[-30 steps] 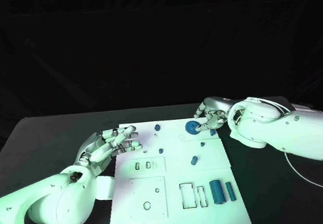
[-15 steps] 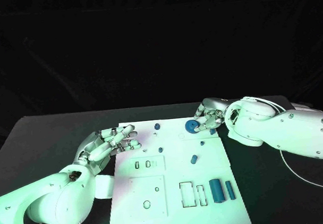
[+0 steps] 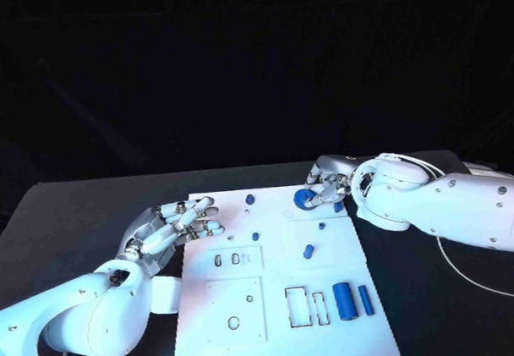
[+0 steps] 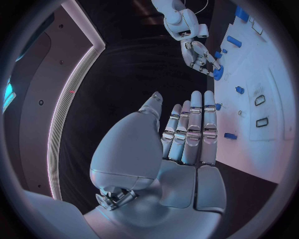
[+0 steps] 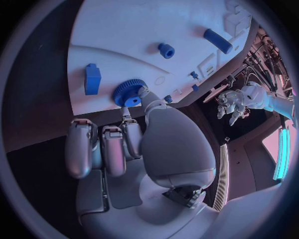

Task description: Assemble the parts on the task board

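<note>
The right hand (image 3: 332, 189) pinches the blue gear (image 3: 305, 197) between thumb and fingertips, at the far end of the white task board (image 3: 284, 328). A blue block (image 5: 92, 78) lies just beside the gear. The left hand (image 3: 173, 227) hovers over the board's far left corner, fingers straight and slightly apart, holding nothing.

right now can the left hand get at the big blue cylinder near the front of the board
Probably yes. The left hand holds nothing, fingers apart, at the task board's far left corner. The big blue cylinder lies near the front right; some small blue parts lie between. It would be a reach across, though.
</note>
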`<state>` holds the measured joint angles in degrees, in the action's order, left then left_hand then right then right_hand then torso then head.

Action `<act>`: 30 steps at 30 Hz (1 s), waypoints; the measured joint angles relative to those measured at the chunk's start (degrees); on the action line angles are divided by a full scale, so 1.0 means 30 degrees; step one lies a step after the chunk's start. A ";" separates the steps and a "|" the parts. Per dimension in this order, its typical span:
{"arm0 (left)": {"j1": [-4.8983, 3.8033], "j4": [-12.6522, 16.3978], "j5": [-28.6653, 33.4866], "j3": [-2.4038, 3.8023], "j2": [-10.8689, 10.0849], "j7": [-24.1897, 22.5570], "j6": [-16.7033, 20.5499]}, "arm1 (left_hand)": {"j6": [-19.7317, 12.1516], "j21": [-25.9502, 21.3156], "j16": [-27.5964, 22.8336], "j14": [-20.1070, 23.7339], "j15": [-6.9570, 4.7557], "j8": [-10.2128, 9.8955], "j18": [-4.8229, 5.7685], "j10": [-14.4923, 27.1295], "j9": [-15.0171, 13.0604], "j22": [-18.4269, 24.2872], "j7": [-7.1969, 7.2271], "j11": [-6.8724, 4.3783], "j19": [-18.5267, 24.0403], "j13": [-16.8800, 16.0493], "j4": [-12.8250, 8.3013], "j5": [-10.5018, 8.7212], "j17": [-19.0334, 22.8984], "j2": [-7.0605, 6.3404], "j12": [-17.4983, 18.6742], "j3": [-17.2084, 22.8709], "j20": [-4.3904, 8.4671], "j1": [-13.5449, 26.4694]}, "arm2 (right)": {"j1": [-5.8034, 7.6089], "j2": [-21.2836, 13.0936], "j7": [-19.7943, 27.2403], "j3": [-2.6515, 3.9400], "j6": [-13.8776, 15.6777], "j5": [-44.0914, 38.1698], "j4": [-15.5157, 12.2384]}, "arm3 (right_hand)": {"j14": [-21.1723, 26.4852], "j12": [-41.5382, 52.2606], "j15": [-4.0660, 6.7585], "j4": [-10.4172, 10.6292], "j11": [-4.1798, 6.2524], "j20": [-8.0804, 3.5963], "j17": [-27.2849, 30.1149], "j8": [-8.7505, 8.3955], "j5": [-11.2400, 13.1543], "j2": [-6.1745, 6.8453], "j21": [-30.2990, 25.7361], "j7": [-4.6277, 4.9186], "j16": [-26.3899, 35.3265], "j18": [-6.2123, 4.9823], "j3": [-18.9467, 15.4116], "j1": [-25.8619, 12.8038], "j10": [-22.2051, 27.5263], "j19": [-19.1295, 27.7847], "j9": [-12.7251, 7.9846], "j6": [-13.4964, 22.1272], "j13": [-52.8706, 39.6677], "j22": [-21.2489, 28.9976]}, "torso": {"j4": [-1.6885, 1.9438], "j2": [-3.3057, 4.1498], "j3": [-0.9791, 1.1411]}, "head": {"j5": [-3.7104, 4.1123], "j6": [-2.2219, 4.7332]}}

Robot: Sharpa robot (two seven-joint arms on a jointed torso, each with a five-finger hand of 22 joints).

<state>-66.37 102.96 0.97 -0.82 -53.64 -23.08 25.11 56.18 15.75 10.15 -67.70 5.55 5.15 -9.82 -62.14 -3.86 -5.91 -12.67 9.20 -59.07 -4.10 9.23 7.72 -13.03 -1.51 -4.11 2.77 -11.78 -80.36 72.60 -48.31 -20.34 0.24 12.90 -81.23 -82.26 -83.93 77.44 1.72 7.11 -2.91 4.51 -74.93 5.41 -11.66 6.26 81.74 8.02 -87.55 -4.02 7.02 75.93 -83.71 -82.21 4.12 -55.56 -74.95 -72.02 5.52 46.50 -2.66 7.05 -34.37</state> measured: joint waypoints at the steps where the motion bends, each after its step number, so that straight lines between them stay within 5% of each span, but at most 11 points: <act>1: 0.0000 0.0000 0.0000 0.0000 0.0001 0.0002 -0.0004 | 0.0000 0.0000 0.0000 0.0000 0.0001 0.0000 0.0000 0.0000 0.0000 0.0000 0.0000 0.0000 0.0000 0.0000 0.0000 0.0000 0.0000 0.0000 0.0000 0.0000 0.0000 0.0000 | -0.0011 0.0035 -0.0009 0.0008 -0.0001 -0.0088 0.0021 | 0.0000 0.0343 0.0000 0.0000 -0.0001 0.0031 0.0001 0.0016 0.0000 0.0000 0.0075 0.0012 -0.0078 0.0033 0.0000 0.0000 0.0000 -0.0096 0.0010 -0.0015 0.0000 -0.0137 | 0.0002 0.0000 -0.0002 | 0.0000 -0.0002; 9: 0.0000 -0.0005 0.0001 0.0000 0.0002 0.0018 -0.0028 | 0.0000 0.0000 0.0000 0.0000 0.0001 0.0000 -0.0002 0.0000 0.0000 -0.0001 0.0000 0.0000 0.0000 0.0000 0.0001 0.0000 0.0001 0.0000 0.0000 0.0000 0.0000 0.0000 | -0.0114 0.0159 -0.0073 0.0060 -0.0055 -0.1175 0.0041 | 0.0000 0.1610 0.0000 -0.0350 -0.0002 0.0004 0.0002 0.0191 0.0020 -0.0235 0.0342 -0.0097 -0.0165 0.0029 0.0248 0.0236 0.0000 -0.0265 0.0023 -0.0585 0.0002 -0.0729 | -0.0002 0.0000 -0.0004 | -0.0038 -0.0062; 15: 0.0000 -0.0006 0.0002 0.0000 -0.0007 0.0029 -0.0051 | 0.0000 -0.0051 0.0000 0.0000 0.0001 0.0001 -0.0002 0.0000 0.0000 -0.0001 0.0000 0.0000 0.0000 -0.0001 -0.0057 0.0000 -0.0030 0.0000 0.0000 0.0058 0.0000 0.0000 | -0.0176 0.0183 -0.0129 0.0099 -0.0023 -0.2120 -0.0140 | -0.0002 0.2434 0.0000 -0.1245 0.0145 -0.0131 0.0004 0.0443 0.1261 -0.0650 0.0564 -0.0208 -0.0165 0.0030 0.1144 0.1118 -0.0124 -0.0401 0.0055 -0.1468 0.0004 -0.0977 | -0.0009 0.0004 -0.0002 | -0.0035 -0.0095; 30: 0.0000 -0.0006 0.0002 0.0000 0.0000 0.0049 -0.0095 | 0.0000 -0.0078 -0.0073 0.0001 0.0000 0.0000 -0.0001 0.0000 0.0000 0.0016 0.0000 0.0000 0.0001 0.0000 -0.0056 0.0000 -0.0069 0.0000 0.0000 0.0058 -0.0001 0.0000 | -0.0485 0.0256 -0.0293 -0.0037 0.1393 -0.3881 -0.1444 | 0.0003 0.2699 0.0150 -0.1532 0.0305 -0.0270 0.0007 0.0480 0.0901 -0.1062 0.0784 -0.0129 -0.0237 0.0231 0.2017 0.1352 -0.0097 -0.0538 0.0053 -0.1571 0.0008 -0.0974 | 0.0029 0.0009 -0.0011 | 0.0024 -0.0114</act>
<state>-66.37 102.94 0.98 -0.82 -53.64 -22.93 24.82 56.18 15.52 9.93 -67.70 5.55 5.15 -9.82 -62.14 -3.87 -5.86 -12.67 9.20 -59.07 -4.10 9.06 7.72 -13.24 -1.51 -4.11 2.95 -11.78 -80.36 71.14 -47.54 -21.22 0.13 17.08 -92.87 -86.59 -83.92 85.54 2.17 2.51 -2.00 3.70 -74.91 6.85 -8.96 3.07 84.09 7.63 -88.26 -3.33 13.07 79.99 -84.00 -83.82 4.28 -60.27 -74.92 -74.94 5.60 46.53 -2.69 7.12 -34.71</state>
